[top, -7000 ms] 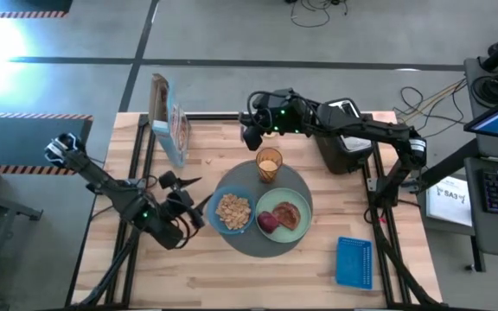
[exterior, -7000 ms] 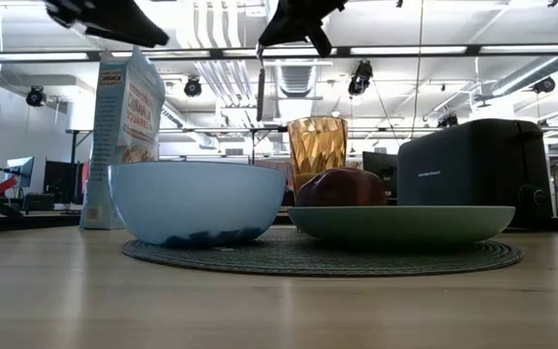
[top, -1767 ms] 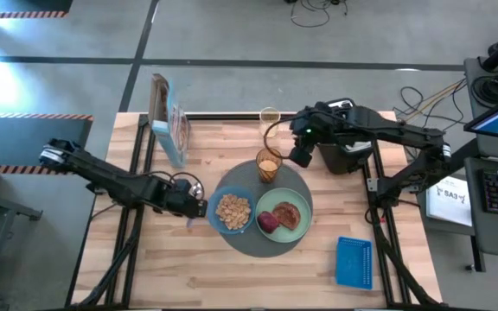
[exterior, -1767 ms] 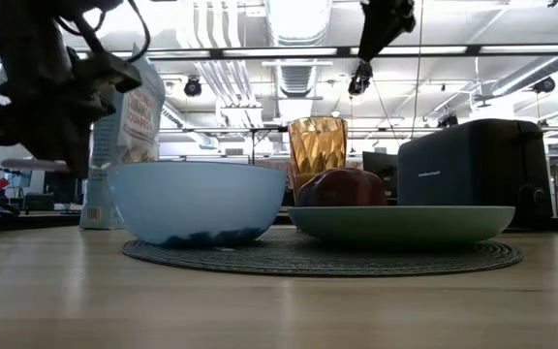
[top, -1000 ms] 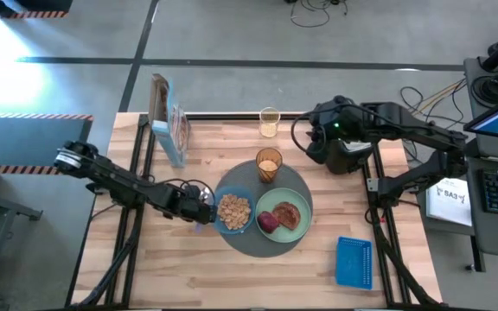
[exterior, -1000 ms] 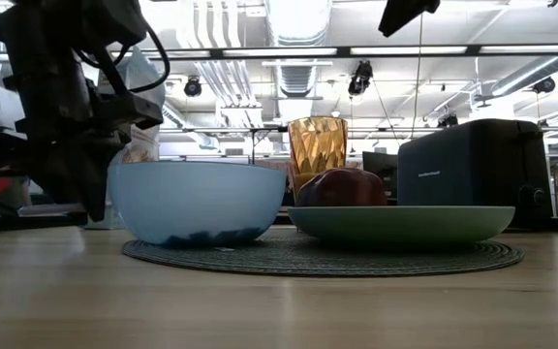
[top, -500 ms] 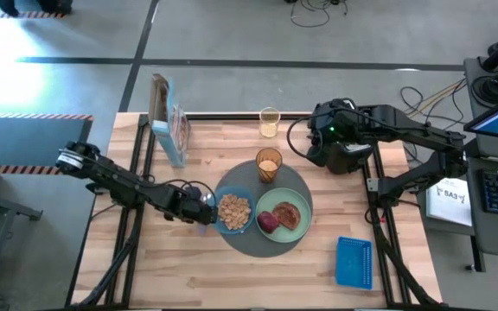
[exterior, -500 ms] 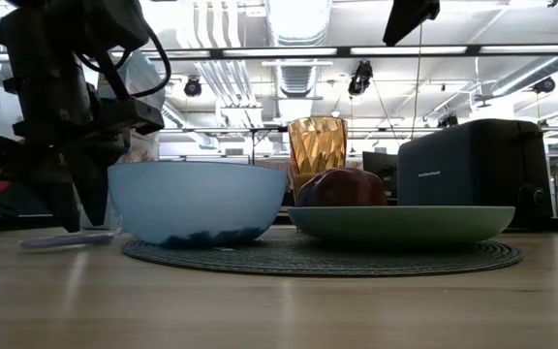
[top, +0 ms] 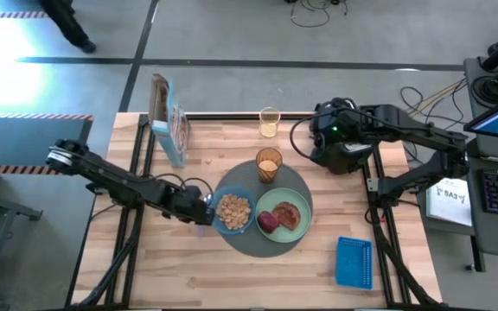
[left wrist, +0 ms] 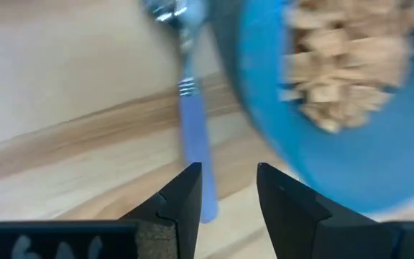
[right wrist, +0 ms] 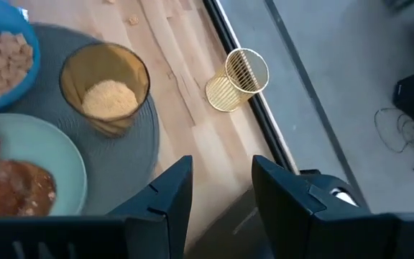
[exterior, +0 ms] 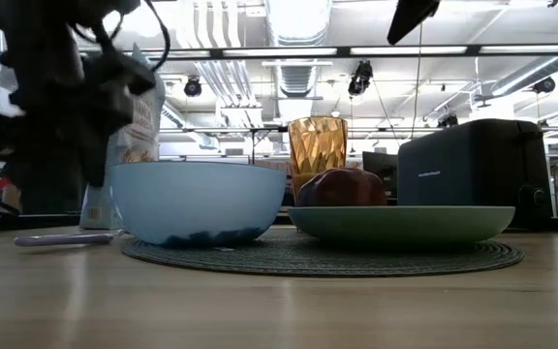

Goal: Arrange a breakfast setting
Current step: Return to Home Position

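Observation:
The round dark-grey mat lies mid-table. On it stand the blue bowl of cereal, the pale green plate with food, and the glass of orange drink. The pale spoon lies flat on the wood just left of the bowl, and it also shows in the low view. My left gripper hangs open above the spoon's handle end, next to the bowl. My right gripper is open and empty, high over the black toaster.
The blue cereal box stands at the far left. A small yellow cup sits at the far edge. A blue perforated tray lies at the near right. Bare wood lies along the near edge.
My left gripper came down beside the bowl's left side with the spoon, let go of it, and has since risen a little. The spoon now lies flat on the table left of the bowl. My right arm has moved sideways to over the toaster.

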